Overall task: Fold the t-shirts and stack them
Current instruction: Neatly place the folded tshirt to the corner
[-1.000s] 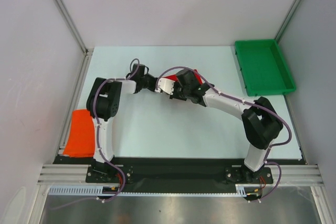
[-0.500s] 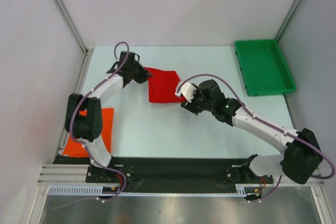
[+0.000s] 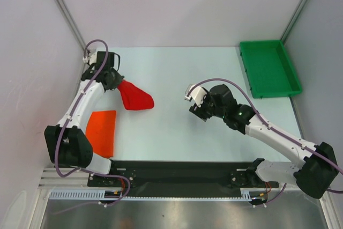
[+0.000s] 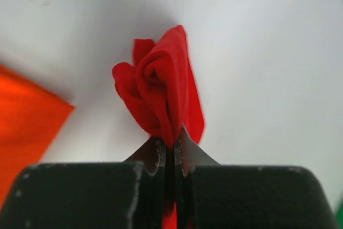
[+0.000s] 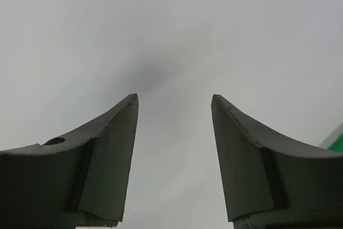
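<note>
Since half a second ago the left arm has swung toward the far left corner of the table (image 3: 177,132) and has taken the red t-shirt (image 3: 135,96) with it. At that time the shirt lay as a flat folded rectangle near the far middle of the table; now it is a bunched lump on the far left side. The right arm has changed only a little and is near the middle.

The left gripper (image 3: 115,80) is closed tightly on one edge of the red t-shirt. From the left wrist view, its jaws (image 4: 170,144) are pressed together with the red cloth pinched between them, and the rest of the shirt (image 4: 163,92) hangs out in front in rolled folds. I cannot tell if the free end touches the table or is a little above it.

The orange t-shirt (image 3: 102,131) lies flat as a neat folded rectangle at the near left of the table, near the red one but apart from it. It shows also at the left edge of the left wrist view (image 4: 27,113).

The right gripper (image 3: 194,105) stands open and holds nothing; the right wrist view shows its fingers (image 5: 174,100) spread apart, only the pale table between them. A green tray (image 3: 268,68) rests at the far right.
</note>
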